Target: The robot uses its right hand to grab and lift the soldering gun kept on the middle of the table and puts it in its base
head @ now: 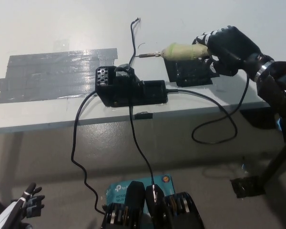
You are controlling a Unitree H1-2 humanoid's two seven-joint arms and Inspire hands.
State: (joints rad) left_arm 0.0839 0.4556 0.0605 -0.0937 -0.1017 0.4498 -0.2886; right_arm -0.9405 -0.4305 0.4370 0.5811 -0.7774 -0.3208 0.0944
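My black right hand (pixel 226 47) is shut on the soldering gun (pixel 178 51), gripping the rear of its pale yellow-green handle. The gun is held roughly level above the table, its thin metal tip pointing left. Its black cord (pixel 219 119) hangs off the table's front edge in a loop. The black base (pixel 128 88) sits near the table's front edge, left of and below the tip, with a perforated holder at its left end. My white left hand (pixel 24 205) rests at the lower left, below the table, fingers apart.
A black pad (pixel 190 74) lies under the raised gun. Grey tape strips (pixel 57 71) cover the table's left part. Black cables (pixel 78 143) drop from the base to the floor. A teal box (pixel 133 188) lies on the floor.
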